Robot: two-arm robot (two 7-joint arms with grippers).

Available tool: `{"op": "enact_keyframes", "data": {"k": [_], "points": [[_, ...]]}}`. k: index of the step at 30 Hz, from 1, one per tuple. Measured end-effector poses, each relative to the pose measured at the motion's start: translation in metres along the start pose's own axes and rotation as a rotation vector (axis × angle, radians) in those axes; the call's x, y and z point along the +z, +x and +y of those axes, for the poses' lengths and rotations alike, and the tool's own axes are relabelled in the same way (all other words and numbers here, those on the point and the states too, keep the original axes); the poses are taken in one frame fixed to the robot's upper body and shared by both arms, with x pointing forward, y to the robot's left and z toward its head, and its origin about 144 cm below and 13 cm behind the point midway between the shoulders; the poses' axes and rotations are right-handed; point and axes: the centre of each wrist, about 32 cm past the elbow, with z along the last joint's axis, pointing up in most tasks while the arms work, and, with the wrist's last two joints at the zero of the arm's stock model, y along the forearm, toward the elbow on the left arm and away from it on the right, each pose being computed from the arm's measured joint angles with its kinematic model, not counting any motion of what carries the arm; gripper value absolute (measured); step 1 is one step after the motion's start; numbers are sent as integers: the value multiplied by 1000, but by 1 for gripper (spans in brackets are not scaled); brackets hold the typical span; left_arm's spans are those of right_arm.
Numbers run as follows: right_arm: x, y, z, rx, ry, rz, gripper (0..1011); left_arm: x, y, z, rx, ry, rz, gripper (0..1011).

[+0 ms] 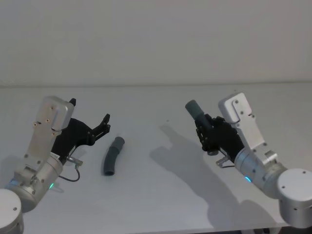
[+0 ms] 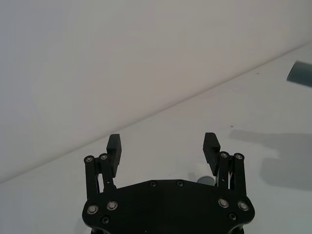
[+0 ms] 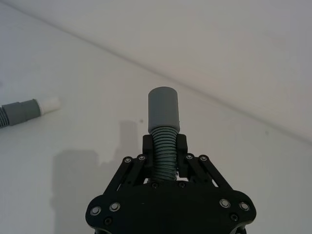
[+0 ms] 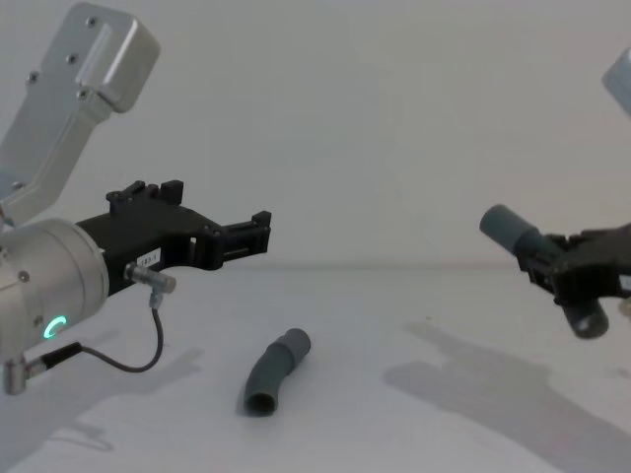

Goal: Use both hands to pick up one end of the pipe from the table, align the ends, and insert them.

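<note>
The left tool (image 1: pixel 90 112), jaws apart, should drop squarely over the pipe piece (image 1: pixel 112 157) lying on the desk (image 1: pixel 161 195), gripping its ribbed body; the right tool (image 1: pixel 206 130) clamps the other piece (image 1: pixel 195 109)

Hose parts hidden or cropped

In the right wrist view the dark grey ribbed hose piece (image 3: pixel 164 109) runs down between the right gripper's (image 3: pixel 165 145) black fingers (image 3: pixel 147 145), its lower end hidden behind them, and the second grey hose piece (image 3: pixel 22 113), lying on the white worktop (image 3: pixel 87 170), is cut off past its cuff by the picture's edge. In the left wrist view the left gripper's (image 2: pixel 163 146) body hides nearly all of it.
</note>
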Motion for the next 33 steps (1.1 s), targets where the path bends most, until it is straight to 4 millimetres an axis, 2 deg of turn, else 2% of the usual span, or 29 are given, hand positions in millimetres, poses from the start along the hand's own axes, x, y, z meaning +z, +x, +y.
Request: {"op": "enact_keyframes", "data": {"k": [17, 33], "points": [[-4, 42, -6, 142, 191, -212, 237, 0, 0, 0, 0, 0, 0, 1001], [-15, 90, 3, 363, 308, -365, 237, 0, 0, 0, 0, 0, 0, 1001]]}}
